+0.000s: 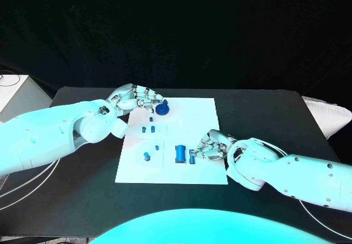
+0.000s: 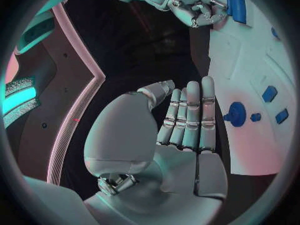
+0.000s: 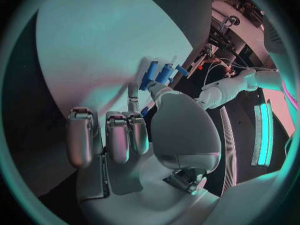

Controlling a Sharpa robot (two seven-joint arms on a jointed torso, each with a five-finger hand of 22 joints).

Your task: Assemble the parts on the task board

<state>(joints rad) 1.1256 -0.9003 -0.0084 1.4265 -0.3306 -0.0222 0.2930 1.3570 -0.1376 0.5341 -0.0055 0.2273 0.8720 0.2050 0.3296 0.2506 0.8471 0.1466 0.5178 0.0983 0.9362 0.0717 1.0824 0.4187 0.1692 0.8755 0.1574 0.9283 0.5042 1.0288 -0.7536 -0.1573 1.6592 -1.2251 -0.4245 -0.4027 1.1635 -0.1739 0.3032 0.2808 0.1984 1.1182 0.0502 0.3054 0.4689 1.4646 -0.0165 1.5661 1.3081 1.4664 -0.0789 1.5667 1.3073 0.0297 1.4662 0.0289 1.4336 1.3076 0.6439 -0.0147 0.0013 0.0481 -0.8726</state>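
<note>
No legible text or labels

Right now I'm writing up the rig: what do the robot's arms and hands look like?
Both arms are smooth, rounded white shells. The left hand and right hand are silver metal with segmented fingers; each palm is a bulbous silver-grey shell. Thin pale cables trail beside both arms.

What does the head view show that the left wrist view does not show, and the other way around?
Head view alone: both white arms reaching over the black table, and the whole outline of the task board.
Left wrist view alone: the left hand from behind, fingers straight and together, holding nothing.
Both: the round blue part by the left hand, the right hand by the upright blue part, and the board.
</note>
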